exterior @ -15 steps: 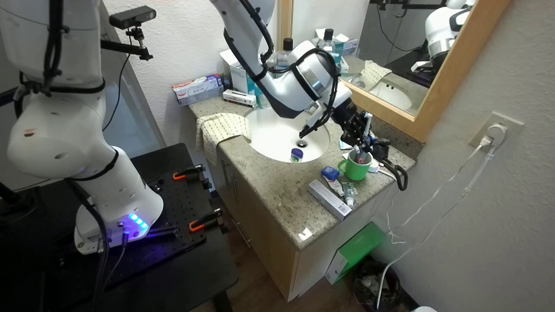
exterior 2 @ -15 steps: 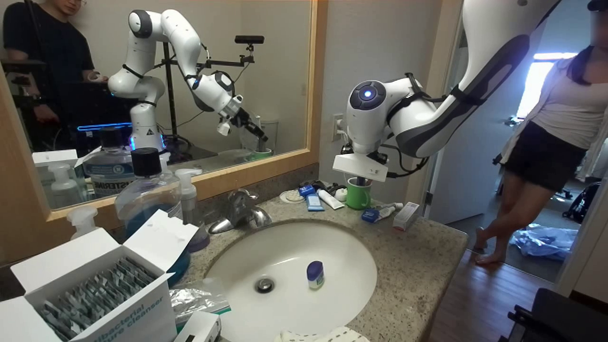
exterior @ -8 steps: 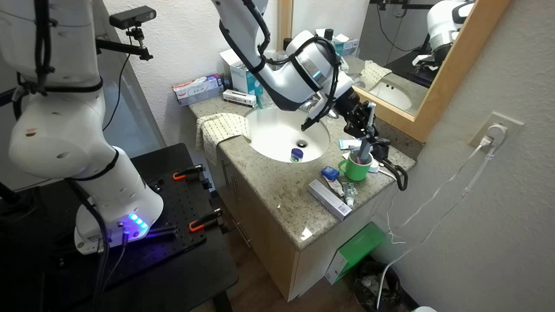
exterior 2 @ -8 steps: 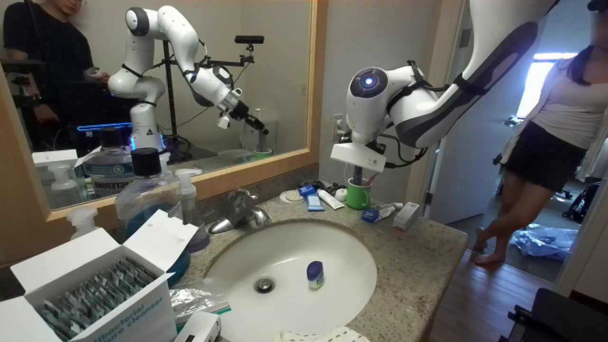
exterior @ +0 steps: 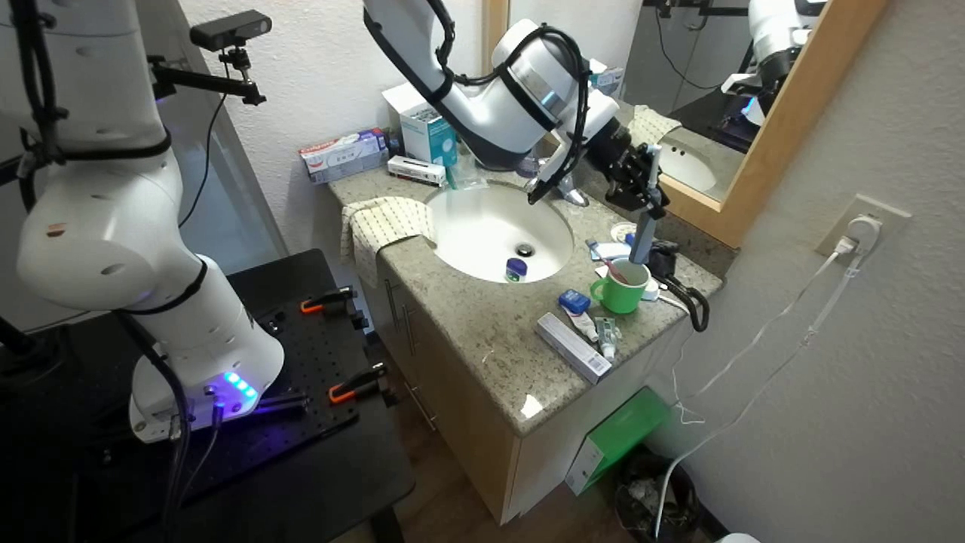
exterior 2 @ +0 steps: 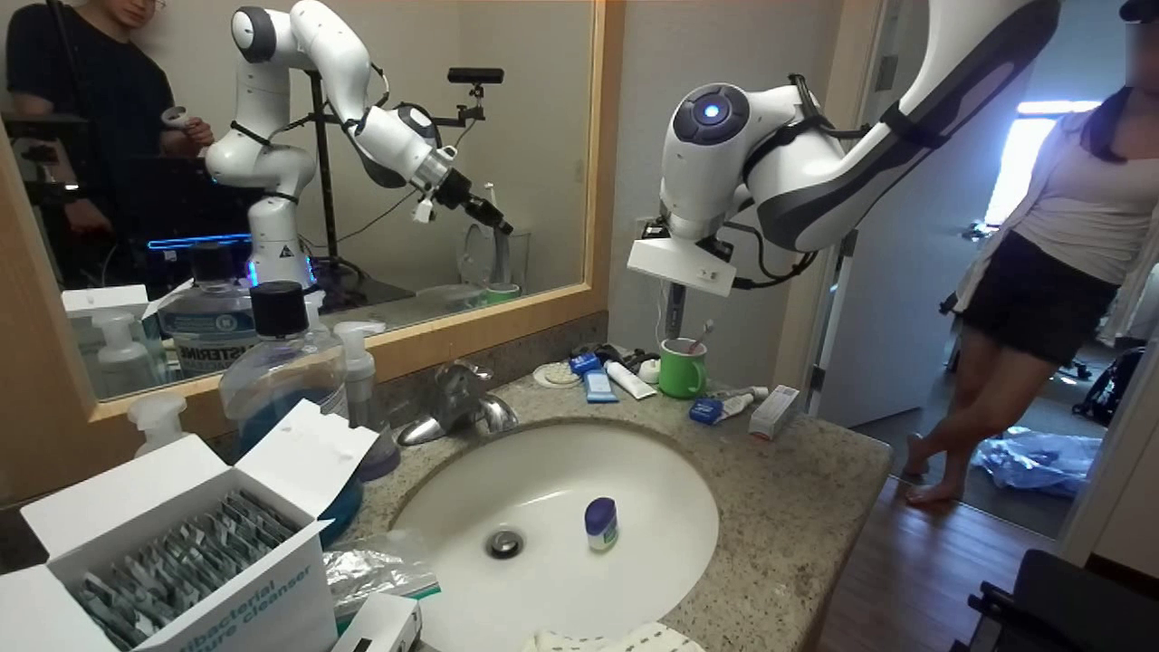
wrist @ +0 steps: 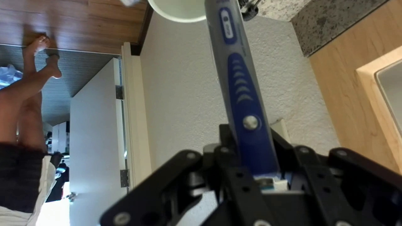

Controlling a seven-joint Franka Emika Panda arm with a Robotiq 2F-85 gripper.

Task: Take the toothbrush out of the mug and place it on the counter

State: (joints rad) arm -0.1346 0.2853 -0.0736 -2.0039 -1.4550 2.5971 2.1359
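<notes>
Blue toothbrush (wrist: 240,88) pinched btwn jaws, lwr end at grn mug (exterior: 621,299); wht box (exterior 2: 292,618) reads "cleanser".

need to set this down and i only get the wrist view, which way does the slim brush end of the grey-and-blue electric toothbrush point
Observer: Up: an exterior view shows the toothbrush steep, slim end on top.
Operator: ok, any other brush about
Observer: Yes, a thin reddish toothbrush leans in the bright green handled mug.
Operator: anything lying where i could lay it
Observer: A long, slim grey-white carton lies on the beige speckled stone-look counter, near its edge.
</notes>
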